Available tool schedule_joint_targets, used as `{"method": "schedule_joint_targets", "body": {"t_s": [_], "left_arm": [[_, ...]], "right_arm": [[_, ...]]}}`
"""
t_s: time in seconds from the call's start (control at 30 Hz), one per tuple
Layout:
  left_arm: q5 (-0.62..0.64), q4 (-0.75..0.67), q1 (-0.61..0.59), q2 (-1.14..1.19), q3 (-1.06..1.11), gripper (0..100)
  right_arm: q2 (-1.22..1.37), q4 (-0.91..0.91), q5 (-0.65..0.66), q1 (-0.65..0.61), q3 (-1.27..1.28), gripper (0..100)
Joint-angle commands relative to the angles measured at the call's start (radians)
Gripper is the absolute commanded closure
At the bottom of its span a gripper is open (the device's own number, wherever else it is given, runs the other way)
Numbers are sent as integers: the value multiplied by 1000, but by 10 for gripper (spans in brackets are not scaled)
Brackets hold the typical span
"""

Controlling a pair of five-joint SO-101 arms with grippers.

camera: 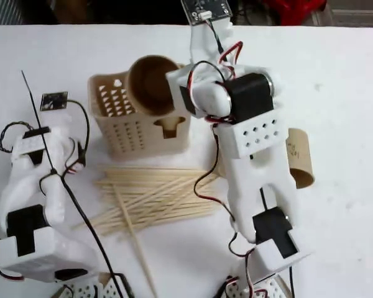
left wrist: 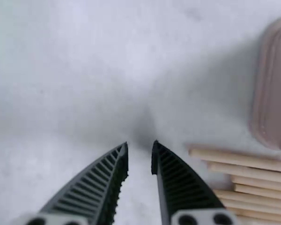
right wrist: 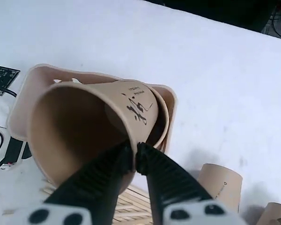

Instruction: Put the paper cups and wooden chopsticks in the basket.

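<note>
Black ribbed right pincer (right wrist: 134, 149) grips conical cup (right wrist: 79, 122).

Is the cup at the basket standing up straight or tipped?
Tipped. The paper cup leans at the top of the basket, its open mouth facing sideways, and the right claw pinches its rim.

The high camera looks steeply down on the white table (camera: 342, 68) from the arms' base side. Each wrist camera stares out past its tips: left gripper (left wrist: 139, 149) close over the tabletop, right gripper (right wrist: 134, 152) tight against the brown paper cup (right wrist: 75, 126) it pinches. All three catch the pale wooden chopsticks (camera: 155, 192).
</note>
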Motion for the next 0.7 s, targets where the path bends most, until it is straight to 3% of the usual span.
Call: {"method": "schedule_joint_targets", "body": {"t_s": [0.0, 0.23, 0.5, 0.67], "left_arm": [[-8, -14, 13, -5, -5, 902], [-8, -14, 15, -5, -5, 902], [-8, -14, 15, -5, -5, 902], [-8, -14, 15, -5, -5, 902]], "right_arm": [[-2, 2, 3, 12, -29, 886], [-7, -104, 5, 12, -37, 716], [2, -285, 5, 10, -31, 707], [4, -309, 5, 10, -25, 707]]}}
